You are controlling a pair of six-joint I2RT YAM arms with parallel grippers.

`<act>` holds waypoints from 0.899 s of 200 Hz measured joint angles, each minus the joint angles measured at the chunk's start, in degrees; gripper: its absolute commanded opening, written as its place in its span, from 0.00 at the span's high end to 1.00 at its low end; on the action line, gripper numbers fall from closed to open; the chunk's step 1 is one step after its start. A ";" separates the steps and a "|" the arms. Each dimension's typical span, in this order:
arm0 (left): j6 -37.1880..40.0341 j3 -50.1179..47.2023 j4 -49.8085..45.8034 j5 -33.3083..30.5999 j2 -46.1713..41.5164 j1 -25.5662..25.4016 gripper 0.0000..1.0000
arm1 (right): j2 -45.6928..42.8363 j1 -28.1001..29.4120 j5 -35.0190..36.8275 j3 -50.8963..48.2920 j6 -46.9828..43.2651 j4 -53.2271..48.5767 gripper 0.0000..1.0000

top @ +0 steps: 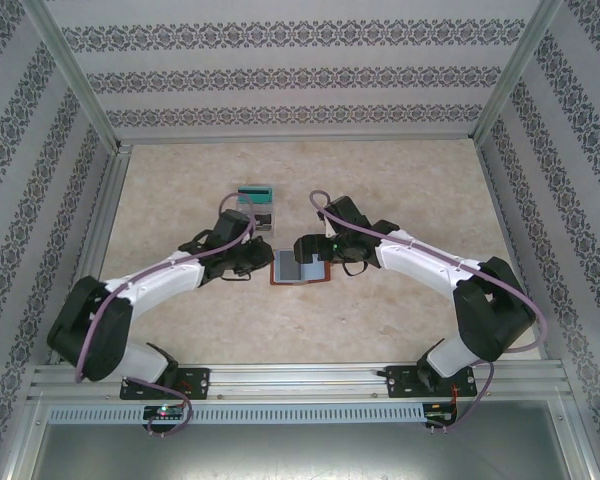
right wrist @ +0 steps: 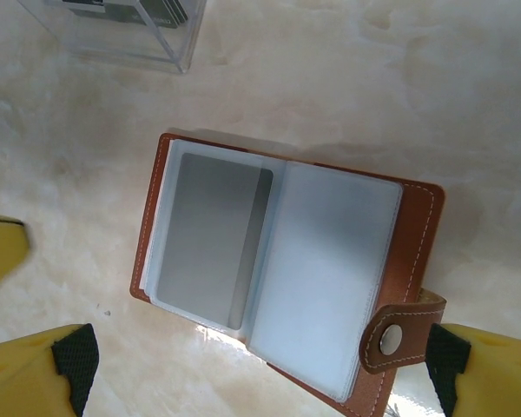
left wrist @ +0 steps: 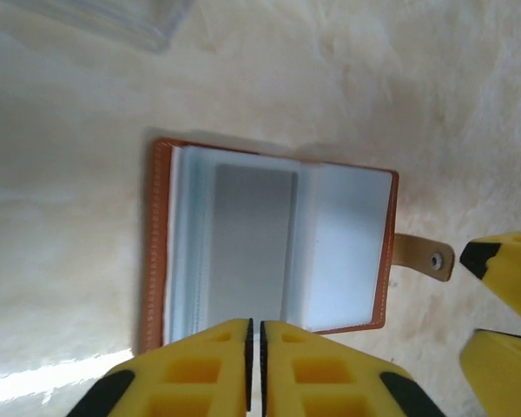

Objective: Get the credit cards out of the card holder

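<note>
The brown leather card holder (top: 298, 268) lies open and flat on the table between my two grippers. Its grey-blue pockets face up (right wrist: 330, 269). A grey card (right wrist: 210, 234) sits in the left pocket (left wrist: 252, 243). The snap strap (right wrist: 391, 339) sticks out at one side. My left gripper (left wrist: 254, 326) is shut, its yellow fingertips (left wrist: 217, 347) over the holder's near edge by the grey card; whether anything thin is pinched I cannot tell. My right gripper (right wrist: 260, 360) stands wide open above the holder, one finger (right wrist: 61, 365) on each side of it.
A clear box with a teal card (top: 255, 205) stands just beyond the holder, and its corner shows in the right wrist view (right wrist: 130, 26). Metal frame posts and patterned walls close in the beige table (top: 400, 180) at the back and sides.
</note>
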 measured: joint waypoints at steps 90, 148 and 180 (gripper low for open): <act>-2.12 2.99 5.05 1.88 12.15 -2.08 0.90 | -0.90 -0.11 0.00 -0.81 0.44 0.00 0.02; -2.08 3.19 5.40 2.23 14.62 -2.40 0.91 | -1.55 -0.11 0.00 -0.85 0.48 0.00 0.02; -2.08 3.19 5.49 2.32 14.84 -2.40 0.91 | -1.66 -0.11 -0.02 -0.85 0.61 0.00 0.02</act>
